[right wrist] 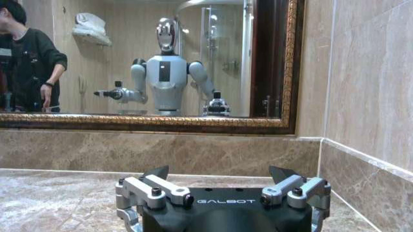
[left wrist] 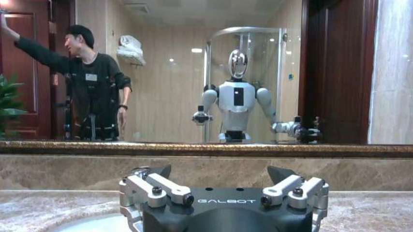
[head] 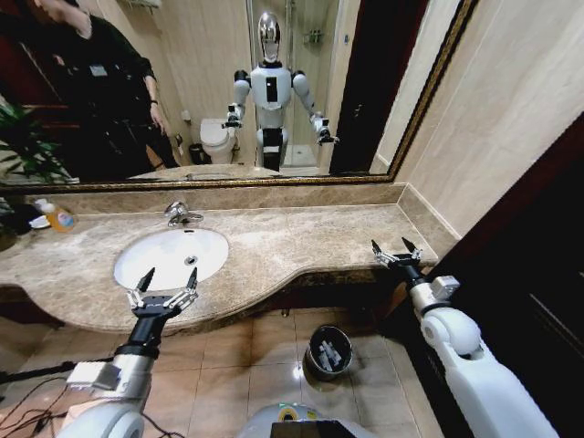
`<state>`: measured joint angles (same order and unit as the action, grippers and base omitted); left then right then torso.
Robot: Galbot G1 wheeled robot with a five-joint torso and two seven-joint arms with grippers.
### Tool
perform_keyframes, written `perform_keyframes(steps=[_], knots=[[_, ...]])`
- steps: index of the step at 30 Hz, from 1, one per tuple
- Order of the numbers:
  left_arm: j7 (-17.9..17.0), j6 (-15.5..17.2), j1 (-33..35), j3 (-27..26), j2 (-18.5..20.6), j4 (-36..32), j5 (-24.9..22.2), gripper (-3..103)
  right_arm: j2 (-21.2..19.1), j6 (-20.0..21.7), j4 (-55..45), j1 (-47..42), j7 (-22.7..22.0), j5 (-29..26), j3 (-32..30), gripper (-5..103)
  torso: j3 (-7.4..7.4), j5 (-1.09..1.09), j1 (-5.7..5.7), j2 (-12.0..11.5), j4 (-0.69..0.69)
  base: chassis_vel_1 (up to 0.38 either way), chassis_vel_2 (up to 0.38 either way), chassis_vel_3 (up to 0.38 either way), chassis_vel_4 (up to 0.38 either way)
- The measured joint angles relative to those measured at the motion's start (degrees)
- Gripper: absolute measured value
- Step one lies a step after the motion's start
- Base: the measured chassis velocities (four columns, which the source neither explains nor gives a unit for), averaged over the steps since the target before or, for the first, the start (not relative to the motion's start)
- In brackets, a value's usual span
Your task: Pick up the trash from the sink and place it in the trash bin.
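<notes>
— What are the pincers doing?
— Left pincer (head: 164, 287) spread wide, empty, at the table (head: 301, 242) edge just short of the sink (head: 171, 257). Right pincer (head: 396, 253) likewise open, holding nothing.
— The trash?
— In the bin (head: 328, 352) on the floor, below and between them.

The word "GALBOT" is showing in pale capitals on the black body of the left gripper (left wrist: 219, 175), just below the spread fingers. The same "GALBOT" lettering is showing on the black body of the right gripper (right wrist: 219, 174). No other writing is legible.
</notes>
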<state>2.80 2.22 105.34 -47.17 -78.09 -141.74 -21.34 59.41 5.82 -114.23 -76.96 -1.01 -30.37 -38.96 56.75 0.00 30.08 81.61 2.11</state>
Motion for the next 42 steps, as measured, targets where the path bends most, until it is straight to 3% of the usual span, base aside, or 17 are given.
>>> perform_keyframes(steps=[42], knots=[[0.00,0.00,0.00,0.00,0.00,0.00,0.00,100,0.00,0.00,0.00,0.00,0.00,0.00,0.00,100,0.00,0.00,0.00,-0.01,0.00,0.000,0.000,0.000,0.000]])
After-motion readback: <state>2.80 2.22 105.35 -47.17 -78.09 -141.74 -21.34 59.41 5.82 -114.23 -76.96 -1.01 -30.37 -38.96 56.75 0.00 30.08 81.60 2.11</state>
